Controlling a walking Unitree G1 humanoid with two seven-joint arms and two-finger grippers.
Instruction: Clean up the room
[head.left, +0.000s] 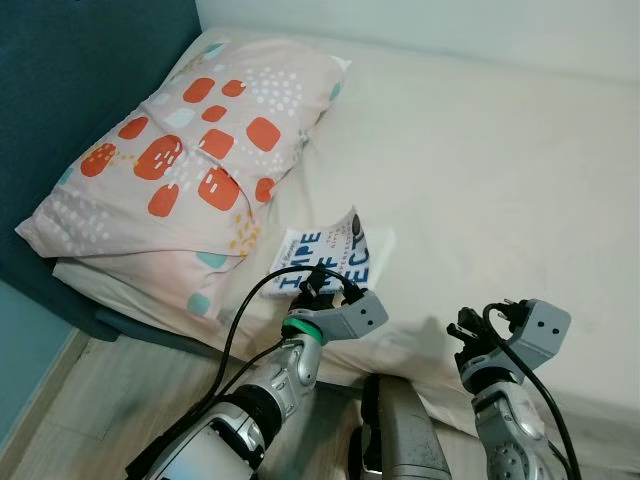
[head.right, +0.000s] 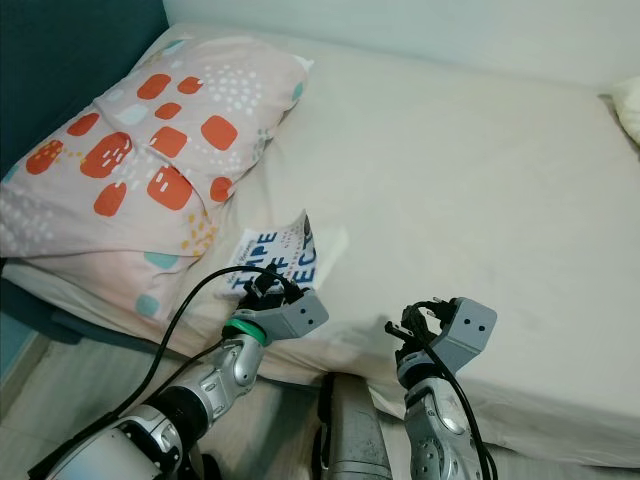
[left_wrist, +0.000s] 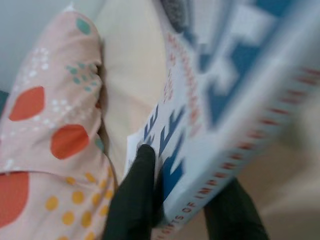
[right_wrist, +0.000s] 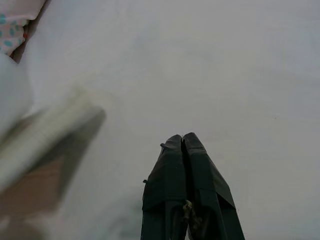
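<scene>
Left gripper (left_wrist: 175, 200) clamped on the near edge of the book (head.left: 325, 255), lower centre beside the pillow (head.left: 180, 170); likely light, stiff, slick-covered, best pinched near the spine; right gripper (right_wrist: 186, 145) closed, empty.

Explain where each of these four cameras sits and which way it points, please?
Left eye view: on the head, looking down at the cream mattress, patterned pink pillow and both silver arms.
Right eye view: beside it, same scene, shifted slightly.
Left wrist view: along the left gripper, shut on the blue-and-white paperback book.
Right wrist view: along the shut right gripper, over the mattress.
The wrist views share the book and pillow with the eyes.
</scene>
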